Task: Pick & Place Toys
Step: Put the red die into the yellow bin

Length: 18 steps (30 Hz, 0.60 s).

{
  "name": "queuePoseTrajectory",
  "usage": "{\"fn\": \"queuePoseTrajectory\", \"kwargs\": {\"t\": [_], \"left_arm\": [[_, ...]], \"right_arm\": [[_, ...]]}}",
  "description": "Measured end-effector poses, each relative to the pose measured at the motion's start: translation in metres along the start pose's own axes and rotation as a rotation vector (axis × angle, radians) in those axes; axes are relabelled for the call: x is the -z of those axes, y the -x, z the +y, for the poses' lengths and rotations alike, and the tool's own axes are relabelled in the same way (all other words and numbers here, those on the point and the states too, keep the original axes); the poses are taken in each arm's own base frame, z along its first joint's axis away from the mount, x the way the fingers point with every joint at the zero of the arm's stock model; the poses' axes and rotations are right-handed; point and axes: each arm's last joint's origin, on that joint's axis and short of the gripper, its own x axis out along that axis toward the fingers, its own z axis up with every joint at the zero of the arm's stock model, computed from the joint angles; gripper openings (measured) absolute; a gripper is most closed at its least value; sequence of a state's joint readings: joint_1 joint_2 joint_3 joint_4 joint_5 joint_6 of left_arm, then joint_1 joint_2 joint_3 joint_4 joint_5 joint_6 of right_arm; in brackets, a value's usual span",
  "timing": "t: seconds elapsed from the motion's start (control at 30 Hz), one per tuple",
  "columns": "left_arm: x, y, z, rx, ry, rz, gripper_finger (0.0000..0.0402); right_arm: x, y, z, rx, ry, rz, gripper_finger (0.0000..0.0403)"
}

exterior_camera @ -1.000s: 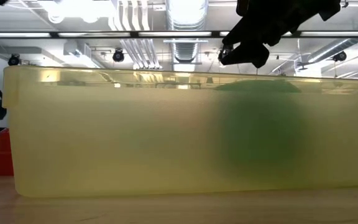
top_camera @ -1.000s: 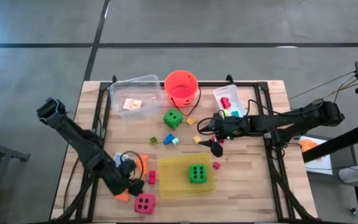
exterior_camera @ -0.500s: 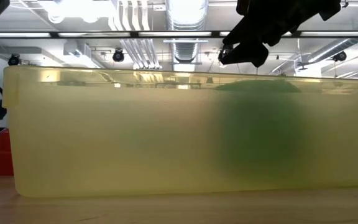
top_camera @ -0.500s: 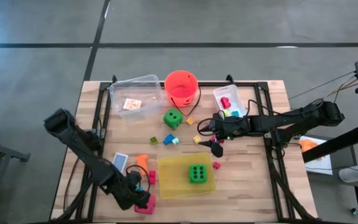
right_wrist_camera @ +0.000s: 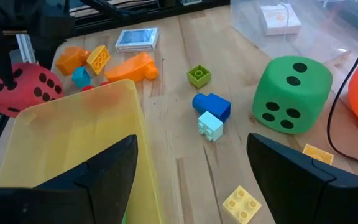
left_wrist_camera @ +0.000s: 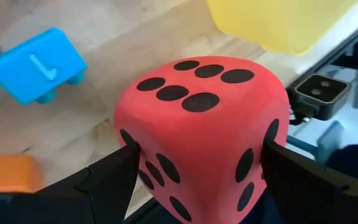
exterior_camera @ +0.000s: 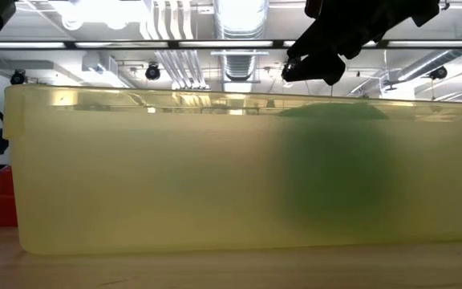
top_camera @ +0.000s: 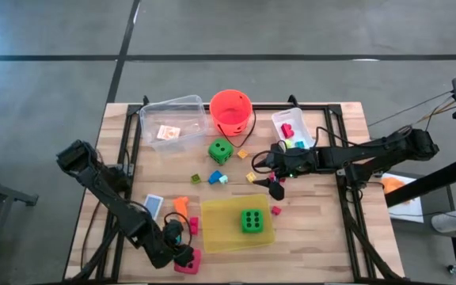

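Observation:
A pink foam die (top_camera: 187,262) rests on the table near the front edge, left of the yellow tray (top_camera: 212,237). My left gripper (top_camera: 180,253) is down over it, open, one finger on each side of the die (left_wrist_camera: 204,124). One green die (top_camera: 251,221) sits in the tray and another (top_camera: 220,151) on the table below the orange-red bucket (top_camera: 230,111). My right gripper (top_camera: 275,187) hangs open above the table by the tray's far right corner, with nothing between its fingers. My left gripper comes at the pink die slanting down from the table's left. Its fingers (left_wrist_camera: 114,180) stand against two opposite side faces (left_wrist_camera: 135,155), and I cannot tell whether they touch. The die sits on the table, its six-dot face up.
Left of the tray lie a blue card (top_camera: 153,206), an orange brick (top_camera: 180,205) and a red brick (top_camera: 193,226). Small bricks (top_camera: 216,177) are scattered mid-table. A clear box (top_camera: 172,119) and a small clear tub (top_camera: 291,127) stand at the back.
My left gripper has gone down and toward the table's near edge, from beside the orange brick to over the pink die, its fingers no wider or narrower than before. The blue card has come into view behind it.

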State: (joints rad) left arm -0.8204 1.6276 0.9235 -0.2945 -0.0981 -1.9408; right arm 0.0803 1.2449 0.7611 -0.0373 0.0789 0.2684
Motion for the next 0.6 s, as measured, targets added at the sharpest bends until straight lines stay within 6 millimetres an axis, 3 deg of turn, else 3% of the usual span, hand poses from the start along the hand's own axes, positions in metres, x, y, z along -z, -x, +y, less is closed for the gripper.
{"fn": "queuePoseTrajectory", "kwargs": {"t": [0.17, 0.27, 0.37, 0.53, 0.6], "left_arm": [[-0.0019, -0.0039, 0.0055, 0.017, 0.001, -0.001, 0.0315], [-0.0027, -0.0048, 0.0077, 0.012, -0.003, -0.003, 0.0292], [-0.0030, -0.0049, 0.0084, 0.006, -0.019, -0.006, 0.0245], [-0.0036, -0.0049, 0.0095, -0.002, -0.023, -0.015, 0.0130], [-0.0038, -0.0043, 0.0091, 0.002, -0.023, -0.024, 0.0123]], "right_arm": [[-0.0005, 0.0001, 0.0002, -0.001, 0.000, -0.003, 0.0297], [-0.0006, 0.0001, 0.0002, -0.001, -0.001, -0.004, 0.0297], [-0.0016, 0.0001, 0.0005, -0.004, -0.001, -0.014, 0.0297], [-0.0018, 0.0001, 0.0006, -0.004, -0.002, -0.015, 0.0297], [-0.0018, 0.0001, 0.0006, -0.004, -0.009, -0.015, 0.0297]]}}
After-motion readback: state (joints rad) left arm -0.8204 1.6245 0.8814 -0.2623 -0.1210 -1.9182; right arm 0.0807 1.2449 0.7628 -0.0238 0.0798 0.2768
